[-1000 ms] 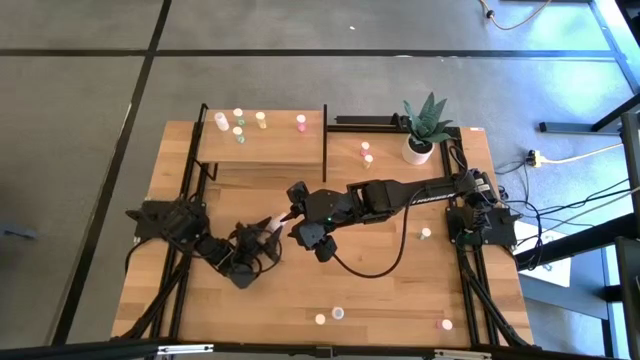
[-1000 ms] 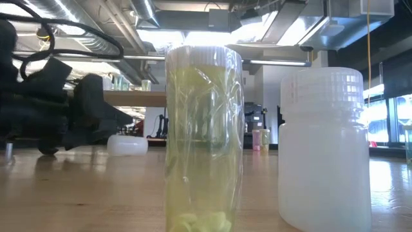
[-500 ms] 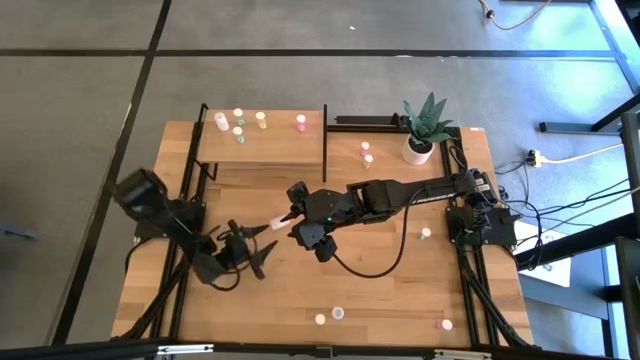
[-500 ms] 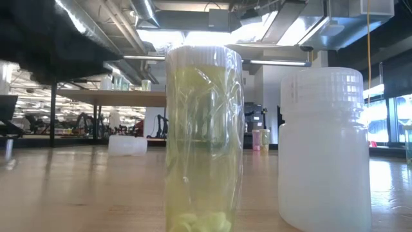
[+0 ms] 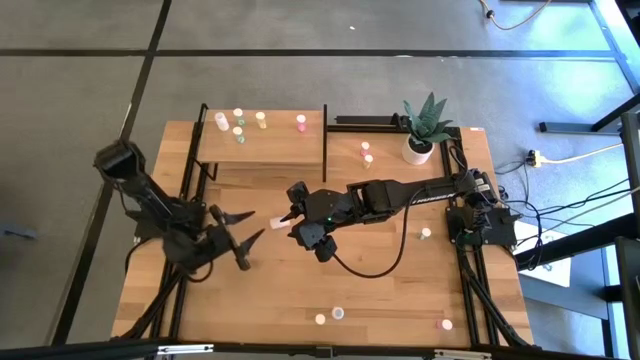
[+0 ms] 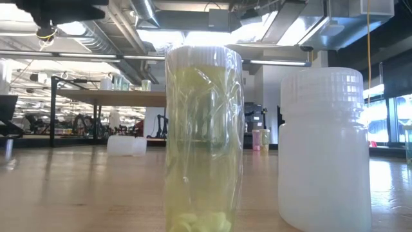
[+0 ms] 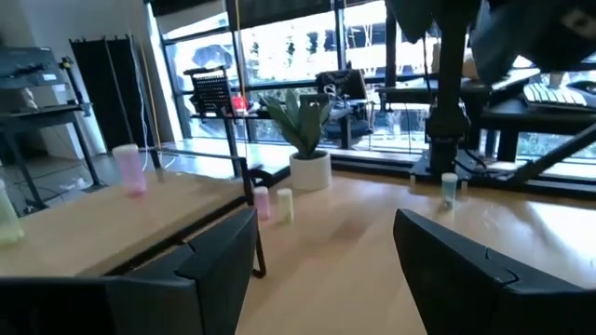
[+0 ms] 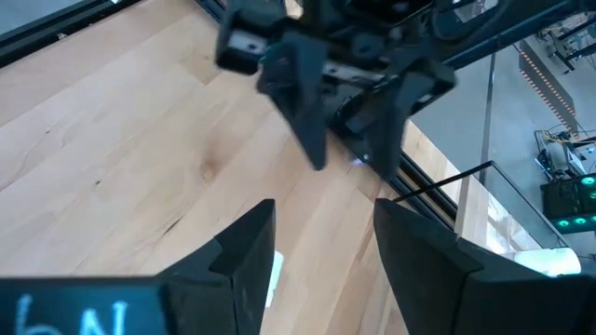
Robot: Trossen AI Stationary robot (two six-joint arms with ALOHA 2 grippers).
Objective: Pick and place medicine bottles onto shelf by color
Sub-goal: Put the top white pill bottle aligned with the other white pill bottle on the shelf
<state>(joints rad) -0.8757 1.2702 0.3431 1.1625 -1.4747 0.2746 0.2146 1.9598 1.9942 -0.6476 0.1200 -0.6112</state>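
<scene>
Overhead, table-level, two wrist views.

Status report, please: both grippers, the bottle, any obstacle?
Right gripper part open, empty, above white bottle, mid-table. Left gripper open, empty, just beside it. Shelf not reached; path looks clear.

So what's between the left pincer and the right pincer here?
A pale medicine bottle lying on the tabletop: in the high view the open left pincer faces the right pincer, which holds nothing; nothing else sits in the gap.
</scene>
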